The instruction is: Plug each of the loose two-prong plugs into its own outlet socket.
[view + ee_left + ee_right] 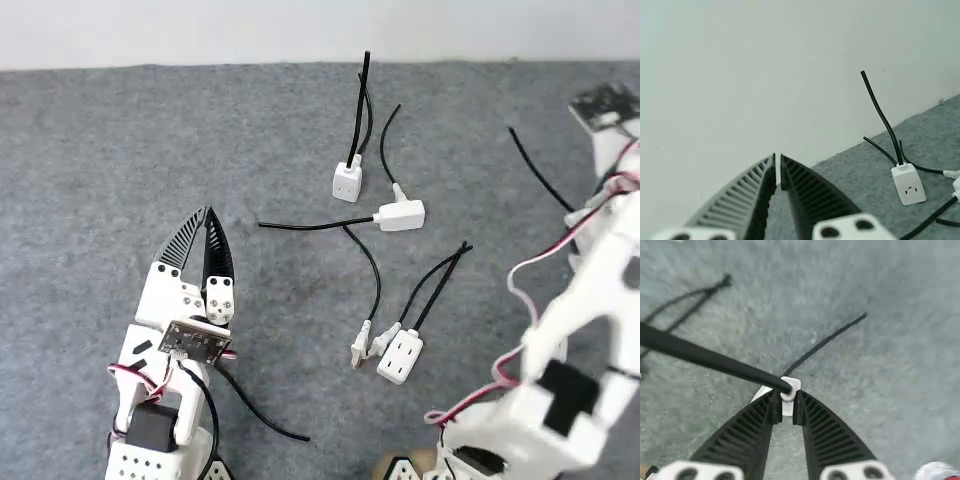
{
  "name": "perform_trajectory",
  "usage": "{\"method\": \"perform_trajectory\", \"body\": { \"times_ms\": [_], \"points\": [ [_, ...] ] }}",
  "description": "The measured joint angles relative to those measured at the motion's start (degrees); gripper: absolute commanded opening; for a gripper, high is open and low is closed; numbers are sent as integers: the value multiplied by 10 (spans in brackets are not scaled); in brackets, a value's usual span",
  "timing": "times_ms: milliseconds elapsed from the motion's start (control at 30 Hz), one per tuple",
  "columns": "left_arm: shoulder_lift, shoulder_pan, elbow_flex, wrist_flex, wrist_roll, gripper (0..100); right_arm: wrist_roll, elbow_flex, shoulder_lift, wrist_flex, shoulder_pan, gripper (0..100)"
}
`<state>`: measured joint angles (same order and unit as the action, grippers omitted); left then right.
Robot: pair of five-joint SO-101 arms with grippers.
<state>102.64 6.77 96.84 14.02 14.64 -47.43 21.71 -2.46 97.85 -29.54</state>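
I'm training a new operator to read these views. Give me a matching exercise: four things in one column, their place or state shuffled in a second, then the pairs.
Things
1. left pincer
2. right pincer
3. cube socket
4. flat socket

States
A. lying face up beside two loose plugs
B. shut on a white plug
C. shut, holding nothing
D. standing on end

Pairs: 1-C, 2-B, 3-D, 4-A
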Motion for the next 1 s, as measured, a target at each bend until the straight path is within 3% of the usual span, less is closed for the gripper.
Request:
{"method": "perform_trajectory", "body": {
  "times_ms": [200, 600, 800, 1000],
  "points": [
    [0, 0, 0, 0, 0, 12, 0, -1, -105, -40, -30, 10],
    [0, 0, 0, 0, -7, 12, 0, -1, -131, -29, -25, 10],
    [0, 30, 0, 14, -9, 12, 32, -1, -117, -29, 77, 9],
    [0, 65, 0, 15, -9, 12, 99, 19, -4, -16, 255, 9]
  ]
}}
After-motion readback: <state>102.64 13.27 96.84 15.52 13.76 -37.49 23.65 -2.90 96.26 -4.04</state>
